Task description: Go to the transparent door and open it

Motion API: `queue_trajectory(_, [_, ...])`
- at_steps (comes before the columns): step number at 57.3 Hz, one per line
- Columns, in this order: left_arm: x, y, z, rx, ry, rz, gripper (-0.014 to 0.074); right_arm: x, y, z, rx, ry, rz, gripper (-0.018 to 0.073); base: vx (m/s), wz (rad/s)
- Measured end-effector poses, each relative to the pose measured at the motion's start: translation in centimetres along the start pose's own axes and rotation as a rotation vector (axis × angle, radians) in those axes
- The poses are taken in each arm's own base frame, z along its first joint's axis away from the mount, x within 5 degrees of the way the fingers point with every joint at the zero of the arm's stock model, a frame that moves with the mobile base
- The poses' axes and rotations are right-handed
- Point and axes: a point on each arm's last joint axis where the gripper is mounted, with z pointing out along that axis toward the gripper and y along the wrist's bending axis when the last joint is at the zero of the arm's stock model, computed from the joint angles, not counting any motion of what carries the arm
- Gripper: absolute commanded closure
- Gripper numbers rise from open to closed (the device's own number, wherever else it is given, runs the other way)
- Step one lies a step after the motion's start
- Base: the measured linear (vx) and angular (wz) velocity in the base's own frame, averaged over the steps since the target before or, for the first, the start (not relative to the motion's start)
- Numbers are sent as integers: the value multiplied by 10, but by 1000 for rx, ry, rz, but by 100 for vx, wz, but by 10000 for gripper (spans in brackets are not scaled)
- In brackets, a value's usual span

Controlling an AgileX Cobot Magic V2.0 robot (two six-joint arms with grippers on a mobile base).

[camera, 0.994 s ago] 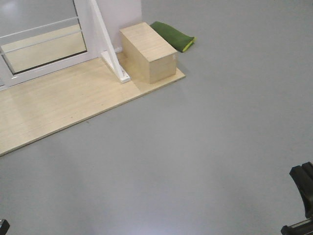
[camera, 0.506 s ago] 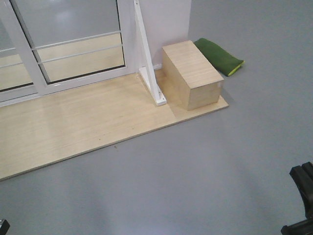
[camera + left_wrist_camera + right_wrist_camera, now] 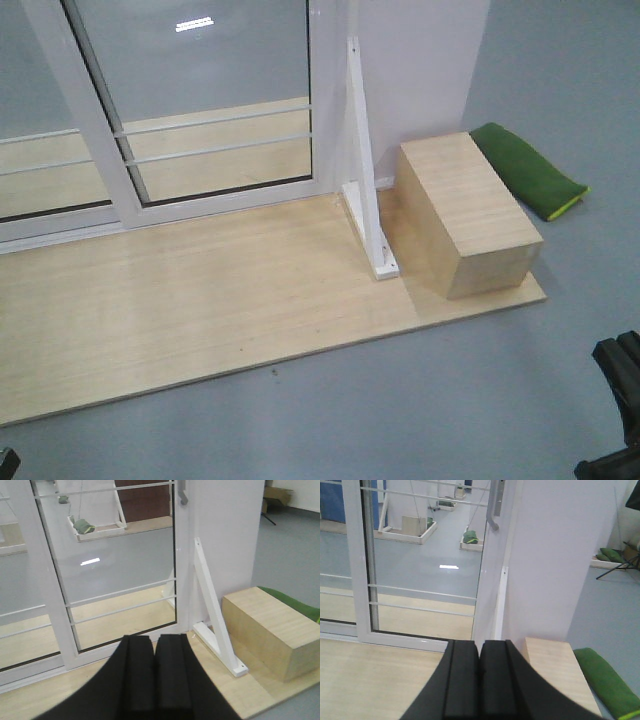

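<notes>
The transparent door (image 3: 430, 555) stands at the far side of the wooden platform (image 3: 200, 300). Its silver pull handle (image 3: 494, 505) is on the right upright, against the white wall (image 3: 540, 555), and the door appears shut. The left gripper (image 3: 154, 647) and right gripper (image 3: 480, 650) both have fingers pressed together on nothing, well short of that handle. Approach judged partly done; closing in, gripping the handle and sliding the panel are outstanding.

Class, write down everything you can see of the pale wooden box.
The wooden box is a plain closed block of pale wood, longer than wide. It rests flat on the right end of the wooden platform, its far end by the white wall. A white brace stands close on its left; a green cushion lies beyond it. Contact with either is unclear.
</notes>
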Motion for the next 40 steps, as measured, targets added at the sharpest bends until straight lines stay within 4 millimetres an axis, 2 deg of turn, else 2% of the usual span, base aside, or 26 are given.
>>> queue_trajectory(40, [0, 0, 0, 0, 0, 0, 596, 0, 0, 0, 0, 0, 0, 559, 49, 28])
